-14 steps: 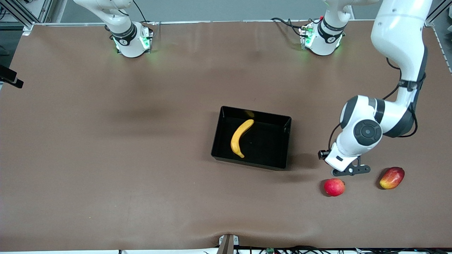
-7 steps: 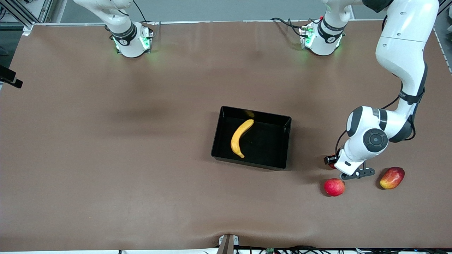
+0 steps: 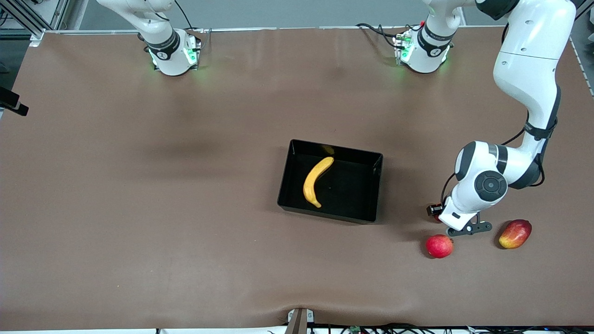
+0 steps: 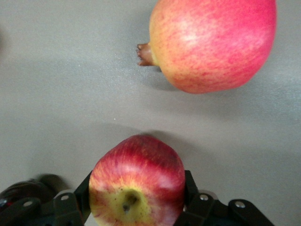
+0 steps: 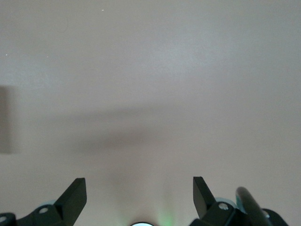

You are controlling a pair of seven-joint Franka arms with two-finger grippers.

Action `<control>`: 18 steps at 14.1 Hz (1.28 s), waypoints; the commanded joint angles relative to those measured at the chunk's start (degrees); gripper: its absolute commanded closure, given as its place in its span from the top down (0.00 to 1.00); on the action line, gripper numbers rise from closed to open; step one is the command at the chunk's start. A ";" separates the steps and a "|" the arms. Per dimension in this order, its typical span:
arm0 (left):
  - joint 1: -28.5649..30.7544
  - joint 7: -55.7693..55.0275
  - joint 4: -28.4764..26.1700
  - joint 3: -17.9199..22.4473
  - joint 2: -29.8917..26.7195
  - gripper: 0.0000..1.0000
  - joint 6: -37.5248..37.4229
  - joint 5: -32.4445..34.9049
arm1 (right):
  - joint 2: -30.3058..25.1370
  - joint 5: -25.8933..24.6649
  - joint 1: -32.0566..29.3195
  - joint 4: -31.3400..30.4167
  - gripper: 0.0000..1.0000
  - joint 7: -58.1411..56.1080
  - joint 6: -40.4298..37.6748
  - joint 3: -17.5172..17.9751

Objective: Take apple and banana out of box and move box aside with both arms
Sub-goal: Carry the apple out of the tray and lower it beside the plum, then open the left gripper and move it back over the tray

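Claw (image 4: 136, 207) left — clamps streaked apple (image 4: 136, 186), pomegranate near.

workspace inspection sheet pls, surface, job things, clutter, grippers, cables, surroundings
surface: brown table, matte, faint creases.
job's things: black tray mid-table, banana lying in it; streaked red apple between the left gripper's fingers, hidden under the wrist in the front view.
clutter: pomegranate and mango on the table toward the left arm's end, nearer the front camera than the tray, apart from each other.
grippers: left gripper shut on the streaked apple, low by the pomegranate; right gripper open over bare table, waiting.
cables: black leads at the left arm's base.
surroundings: metal frame at the table corners.
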 commanded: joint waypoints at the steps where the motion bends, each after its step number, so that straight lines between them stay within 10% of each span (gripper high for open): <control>1: 0.79 0.18 0.14 -0.29 -0.18 1.00 0.72 1.69 | 0.02 0.97 -1.55 0.13 1.00 0.09 -0.20 1.06; 7: -0.08 -0.34 0.40 -1.26 -5.35 1.00 -3.92 1.43 | 0.72 3.86 -2.33 0.39 1.00 0.09 0.33 1.06; 18: -8.51 -16.49 3.90 -16.46 -8.63 1.00 -8.33 1.25 | 3.08 4.05 -3.04 0.66 1.00 -0.61 0.59 1.06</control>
